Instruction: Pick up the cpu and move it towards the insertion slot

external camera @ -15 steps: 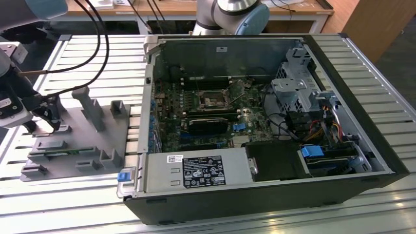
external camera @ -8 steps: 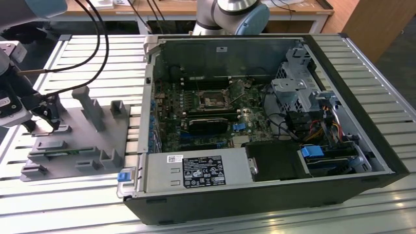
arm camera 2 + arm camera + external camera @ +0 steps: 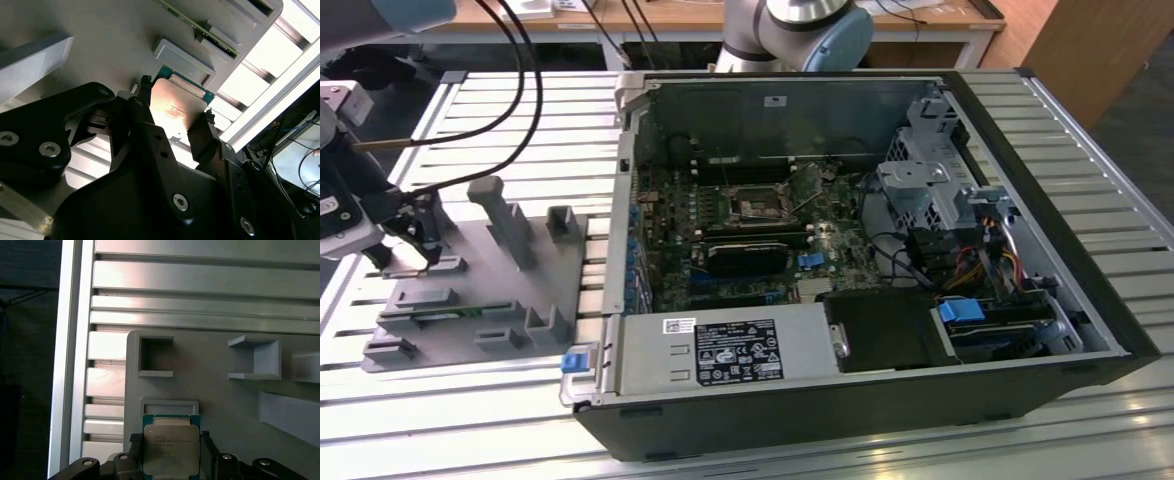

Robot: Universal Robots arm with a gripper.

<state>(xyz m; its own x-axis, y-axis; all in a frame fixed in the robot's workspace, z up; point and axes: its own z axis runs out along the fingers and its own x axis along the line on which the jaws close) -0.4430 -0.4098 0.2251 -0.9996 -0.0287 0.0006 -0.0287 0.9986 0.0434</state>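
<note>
A slatted metal table [image 3: 480, 400] carries an open computer case [image 3: 1067, 200], and on the exterior view's left lies a grey fixture plate [image 3: 467, 290] with upright blocks. From where I stand the arm [image 3: 336, 190] comes in at that left edge, wrist bent downward, its gripper [image 3: 411, 245] low over the plate's left edge. The insertion slot [image 3: 758, 207] sits inside the case on the board, well apart from the gripper.

In the second wrist view the two black fingers [image 3: 145, 107] flank the cpu [image 3: 172, 112], its shiny top catching the light, and they press against its opposite edges, so the gripper is clamped on it. Whether it is raised off the plate I cannot tell.

In the first wrist view the cpu lies between the fingertips, just beside a small raised frame [image 3: 169, 406] on the plate
</note>
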